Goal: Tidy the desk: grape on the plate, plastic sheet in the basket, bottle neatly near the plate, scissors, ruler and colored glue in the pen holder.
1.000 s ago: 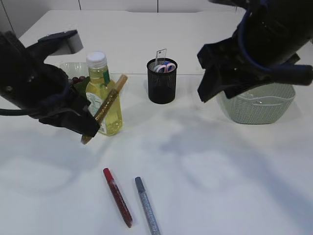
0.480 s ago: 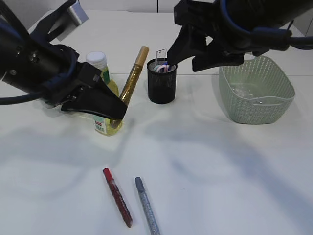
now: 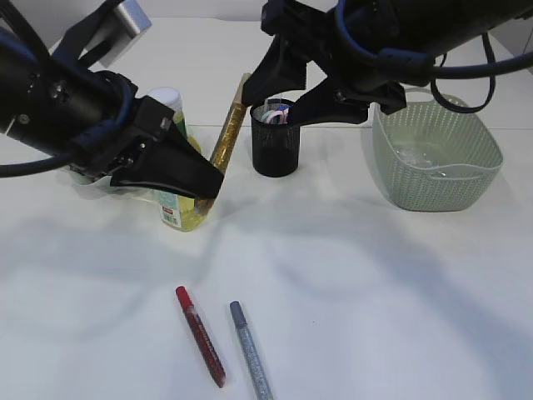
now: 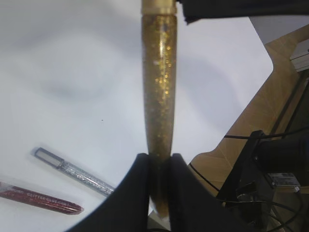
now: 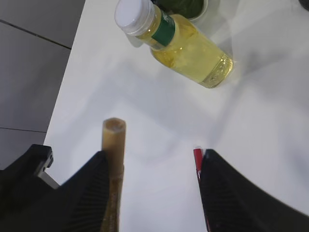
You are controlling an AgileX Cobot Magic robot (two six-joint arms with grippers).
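My left gripper [image 3: 204, 196] [image 4: 159, 164] is shut on the lower end of a gold glitter glue tube [image 3: 226, 133] [image 4: 158, 87], held up at a slant beside the black mesh pen holder [image 3: 275, 154]. My right gripper [image 3: 279, 98] [image 5: 155, 154] is open above the holder, and the gold tube's cap [image 5: 114, 140] lies against the inside of one finger. Scissors handles [image 3: 279, 117] show in the holder. A red glue tube [image 3: 200, 335] and a silver one [image 3: 250, 350] lie on the table. The yellow bottle [image 5: 188, 46] stands behind my left arm, beside the plate [image 5: 206, 6]. The grape is hidden, and the ruler partly hidden.
A pale green basket [image 3: 437, 179] at the right holds a clear plastic sheet [image 3: 416, 154]. My right arm hangs over the pen holder and the basket's left rim. The white table's edge and cabling show past it in the left wrist view.
My left gripper has raised the gold tube from a low slant to nearly upright beside the holder. My right arm swung left over the holder to the tube's top, its jaws a little wider.
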